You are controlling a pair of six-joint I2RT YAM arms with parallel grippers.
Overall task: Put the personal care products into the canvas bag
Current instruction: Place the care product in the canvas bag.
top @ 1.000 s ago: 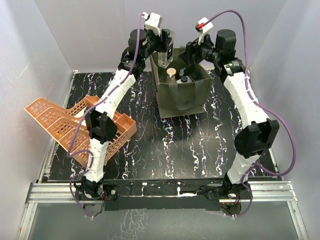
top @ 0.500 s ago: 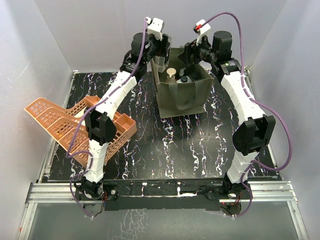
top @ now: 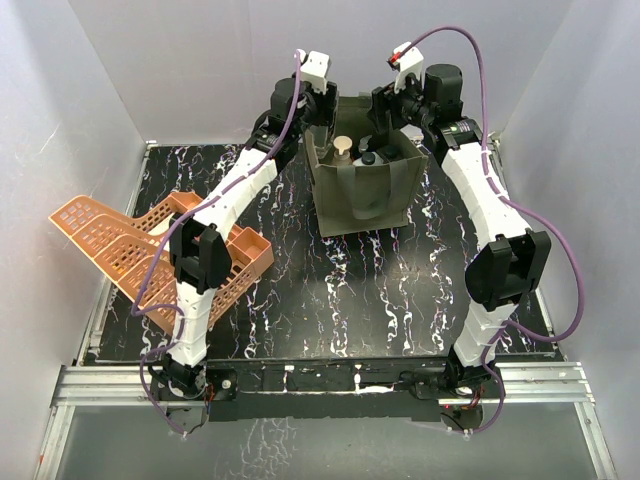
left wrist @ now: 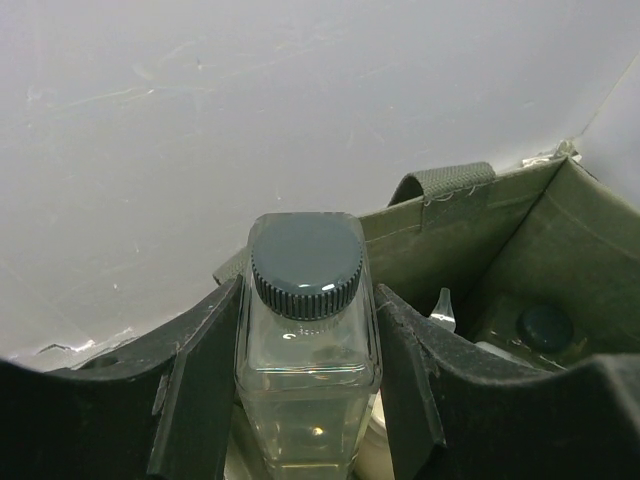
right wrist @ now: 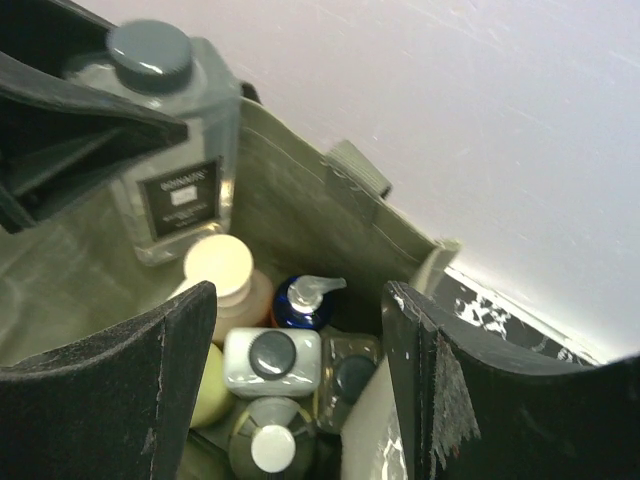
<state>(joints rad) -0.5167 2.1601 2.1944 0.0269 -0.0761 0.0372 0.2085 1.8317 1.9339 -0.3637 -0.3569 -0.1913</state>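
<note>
Orange baskets [top: 120,245]: plastic lattice, stacked and tilted at the left, overhanging the table [top: 330,300] edge; well apart from everything else.
Left gripper [left wrist: 308,292]: about half spread, clamped on the square clear bottle [left wrist: 308,390], one finger against each flat side.
Square clear bottle: upright, long axis vertical, dark ribbed cap on top, label turned toward the right wrist camera; hanging in the mouth of the canvas bag [top: 365,195] at its far-left corner, close to the inner wall.
Bag edges: rim open and boxy, a strap handle [left wrist: 445,185] standing just behind the bottle; white back wall [top: 200,60] close behind the bag, little room on that side.
Bag floor: crowded, caps up; tan bottle [right wrist: 225,275] nearest the held one, blue pump bottle [right wrist: 305,300], clear dark-capped bottle [right wrist: 270,358] and dark bottle [right wrist: 345,378] packed beside it.
Right gripper [right wrist: 298,300]: spread wide, nothing between the fingers, poised over the bag's far-right corner.
</note>
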